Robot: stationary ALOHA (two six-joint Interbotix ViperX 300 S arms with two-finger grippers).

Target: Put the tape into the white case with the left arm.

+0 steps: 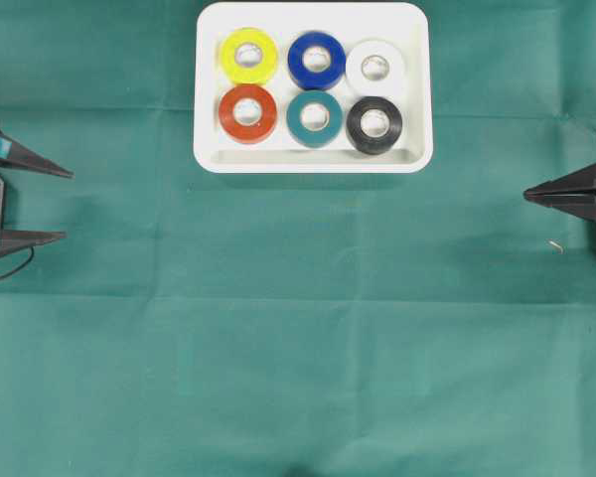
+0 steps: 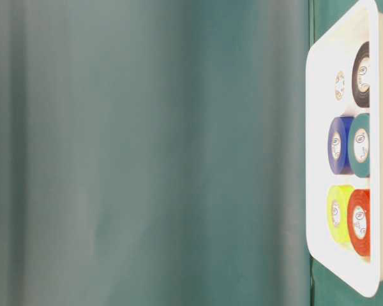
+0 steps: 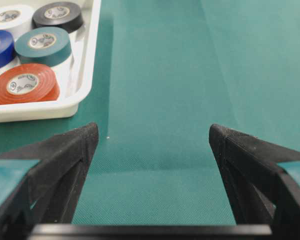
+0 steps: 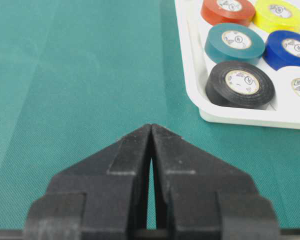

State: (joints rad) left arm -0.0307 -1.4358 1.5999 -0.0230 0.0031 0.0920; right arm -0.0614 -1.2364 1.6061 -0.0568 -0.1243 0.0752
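**With six rolls seated, the job looked finished**

While the left arm's fingers [image 1: 65, 205] stood wide apart, empty, beside the desk's [image 1: 298, 378] edge, every tape roll [image 1: 315, 118] lay inside the white case [image 1: 313, 163]. Right fingers [image 1: 528, 194] pressed together, holding nothing.

The left tool [image 1: 68, 206] sits at the left edge, its two teal-banded fingers spread wide apart and holding nothing. The right tool [image 1: 525, 193] sits at the right edge, fingertips pressed together, also holding nothing.
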